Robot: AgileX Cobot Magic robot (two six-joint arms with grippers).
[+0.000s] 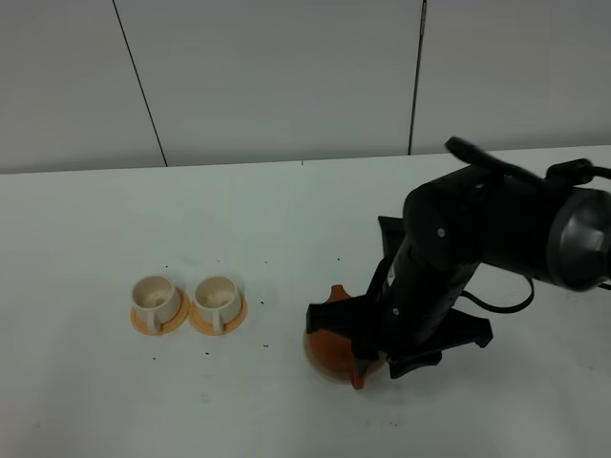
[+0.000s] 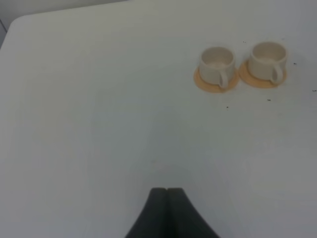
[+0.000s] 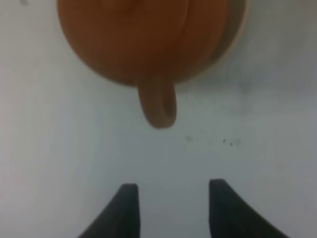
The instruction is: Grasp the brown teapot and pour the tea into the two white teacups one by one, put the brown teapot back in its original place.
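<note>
The brown teapot stands at the front centre-right of the table, partly hidden by my right arm. In the right wrist view the teapot sits on the beige coaster, its loop handle pointing toward my right gripper. That gripper is open and empty, a short way from the handle. The two white teacups stand side by side on orange saucers at the left. They also show in the left wrist view. My left gripper is shut and empty, well away from the cups.
The white table ends at a grey panelled wall at the back. Small dark specks lie on the table between the cups and the teapot. A cable trails behind my right arm.
</note>
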